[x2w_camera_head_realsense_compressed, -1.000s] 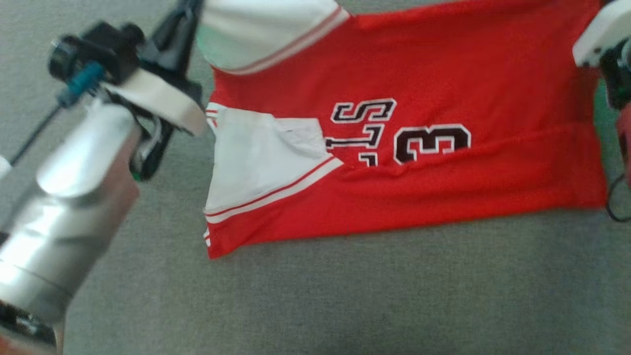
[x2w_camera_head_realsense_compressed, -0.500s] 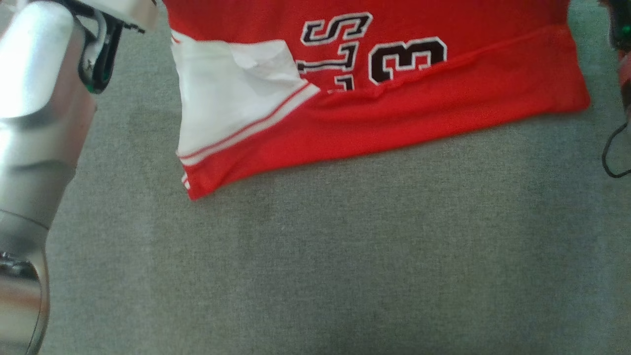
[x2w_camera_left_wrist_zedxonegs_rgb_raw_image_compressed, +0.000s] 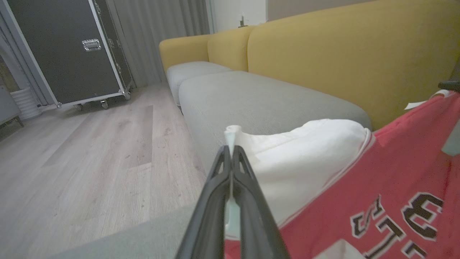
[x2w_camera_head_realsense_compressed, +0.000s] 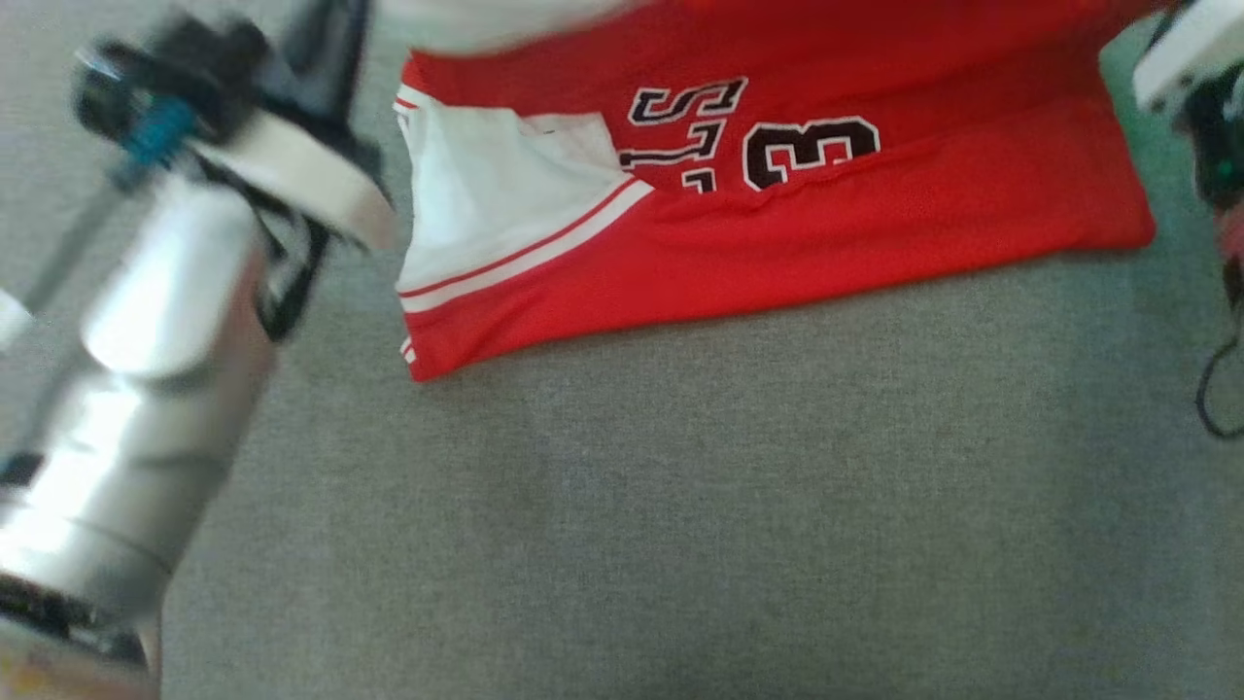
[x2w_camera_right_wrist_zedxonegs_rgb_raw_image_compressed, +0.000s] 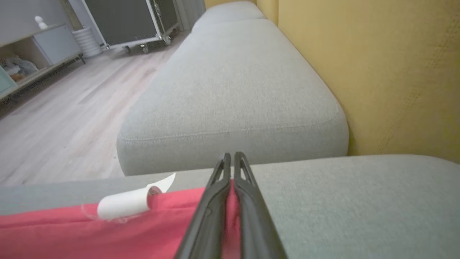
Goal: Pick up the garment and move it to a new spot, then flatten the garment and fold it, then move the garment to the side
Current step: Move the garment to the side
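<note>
Head view shifted; smooth red garment [x2w_camera_head_realsense_compressed: 875, 233].

garment [x2w_camera_head_realsense_compressed: 875, 224] on cushion [x2w_camera_head_realsense_compressed: 680, 535] | left pincer [x2w_camera_left_wrist_zedxonegs_rgb_raw_image_compressed: 230, 153] at left edge (sleeve [x2w_camera_left_wrist_zedxonegs_rgb_raw_image_compressed: 298, 154]) | right pincer [x2w_camera_right_wrist_zedxonegs_rgb_raw_image_compressed: 231, 157] opposite

Head view: garment [x2w_camera_head_realsense_compressed: 777, 224] cut off by top edge; black lettering [x2w_camera_head_realsense_compressed: 748, 136] partly tucked under a fold, can't read it. Left arm [x2w_camera_head_realsense_compressed: 165, 389] at frame left is blurred. Right wrist view: garment runs off btm edge; white rolled piece [x2w_camera_right_wrist_zedxonegs_rgb_raw_image_compressed: 124, 203] at lower left, can't tell what it is.
</note>
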You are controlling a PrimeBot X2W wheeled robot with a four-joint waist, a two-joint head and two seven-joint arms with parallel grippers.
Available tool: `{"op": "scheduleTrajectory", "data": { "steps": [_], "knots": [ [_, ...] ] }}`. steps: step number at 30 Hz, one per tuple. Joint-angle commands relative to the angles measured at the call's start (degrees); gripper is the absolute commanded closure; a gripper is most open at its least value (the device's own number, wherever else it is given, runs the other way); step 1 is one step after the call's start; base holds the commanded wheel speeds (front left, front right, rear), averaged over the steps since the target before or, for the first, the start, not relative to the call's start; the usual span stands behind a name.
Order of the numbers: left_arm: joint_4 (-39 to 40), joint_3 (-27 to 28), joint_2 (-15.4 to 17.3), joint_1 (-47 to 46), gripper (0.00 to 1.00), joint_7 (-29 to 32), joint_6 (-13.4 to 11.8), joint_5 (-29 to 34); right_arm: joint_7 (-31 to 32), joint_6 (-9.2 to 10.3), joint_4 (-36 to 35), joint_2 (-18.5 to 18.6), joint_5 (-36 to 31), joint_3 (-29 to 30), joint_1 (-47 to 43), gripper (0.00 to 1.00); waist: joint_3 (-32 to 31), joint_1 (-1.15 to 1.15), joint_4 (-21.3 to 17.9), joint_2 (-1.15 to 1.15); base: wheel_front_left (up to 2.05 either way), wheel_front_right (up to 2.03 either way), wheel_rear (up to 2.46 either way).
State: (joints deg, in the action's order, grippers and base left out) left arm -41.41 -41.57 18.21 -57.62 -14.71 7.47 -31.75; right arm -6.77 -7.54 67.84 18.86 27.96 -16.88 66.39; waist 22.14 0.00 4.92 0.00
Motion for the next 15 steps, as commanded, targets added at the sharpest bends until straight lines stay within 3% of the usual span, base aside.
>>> {"op": "scheduleTrajectory", "data": {
  "steps": [1, 8, 15],
  "knots": [
    [2.31, 0.53, 2.68, -1.13, 1.00, -0.29, -0.04, -0.27, 0.36, 0.05, -1.88, 0.28, 0.64, -0.95, -0.60, 1.00, -1.34, 0.00, 0.59, 0.00, 0.00, 0.00, 0.00],
    [11.62, -12.80, 9.13, 4.45, 1.00, 2.42, 0.01, -6.23, 6.75, 0.05, -4.68, 4.62, 5.12, -7.81, -7.57, 1.00, -4.59, 0.00, 1.46, 0.00, 0.00, 0.00, 0.00],
    [18.33, -21.34, 14.31, 7.12, 1.00, 7.21, 0.01, -12.24, 13.20, 0.05, -6.34, 7.92, 8.28, -14.26, -11.98, 1.00, -6.56, 0.00, 1.51, 0.00, 0.00, 0.00, 0.00]
  ]
}}
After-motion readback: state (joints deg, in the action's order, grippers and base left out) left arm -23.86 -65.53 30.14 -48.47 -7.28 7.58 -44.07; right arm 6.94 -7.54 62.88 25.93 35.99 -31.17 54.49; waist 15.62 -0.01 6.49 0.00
